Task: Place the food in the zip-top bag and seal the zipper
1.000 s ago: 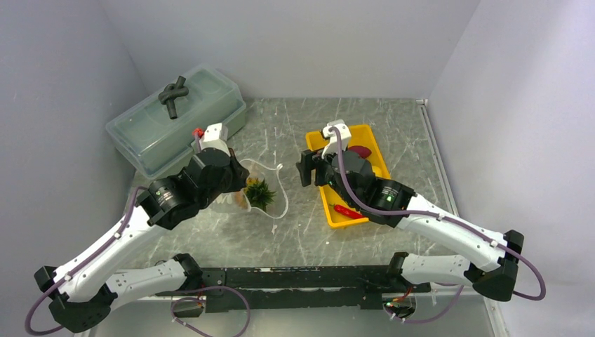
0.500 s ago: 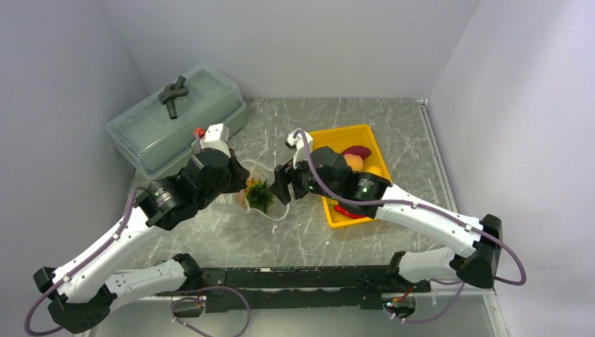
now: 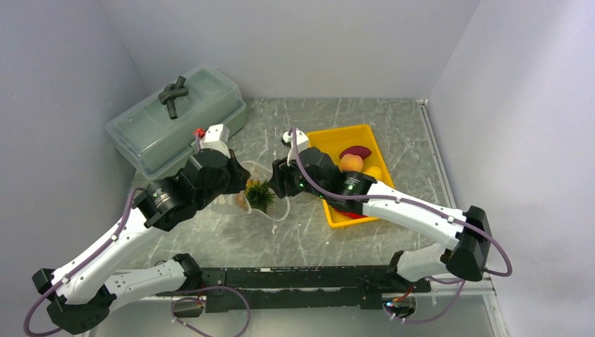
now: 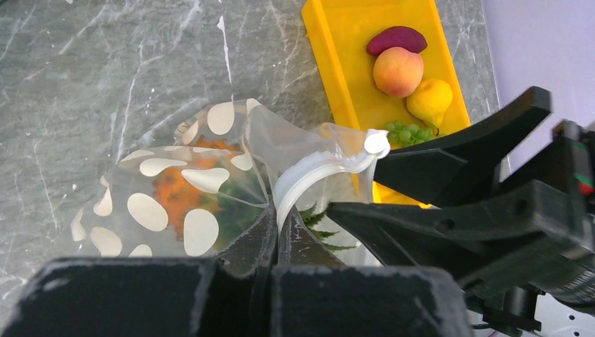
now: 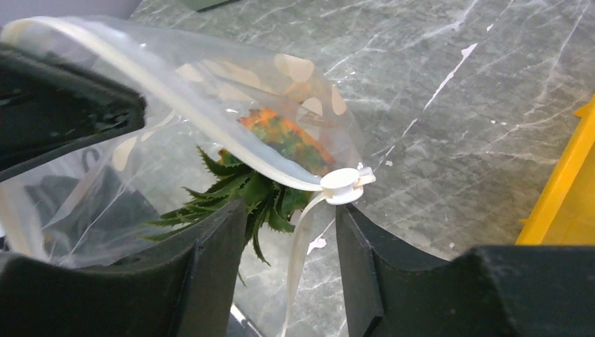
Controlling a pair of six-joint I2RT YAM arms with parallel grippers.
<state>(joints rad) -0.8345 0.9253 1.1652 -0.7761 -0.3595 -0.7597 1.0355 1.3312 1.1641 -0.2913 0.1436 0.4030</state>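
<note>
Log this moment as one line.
left hand shut on bag | right hand open at slider | pineapple in bag | peach, grapes in tray

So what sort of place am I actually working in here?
Looks like an enclosed robot test cell rather than a real kitchen: plain walls box in a marble-patterned table, and a toy-looking peach lies in a yellow tray.

I read even, diffuse overhead light in all views; shadows on the marble table point(image 3: 309, 232) are soft. The zip-top bag point(image 5: 210, 77) carries a light sheen. In their wrist views, the left gripper point(image 4: 273, 228) and right gripper point(image 5: 291, 210) render dark and slightly blurred at 6 o'clock.
</note>
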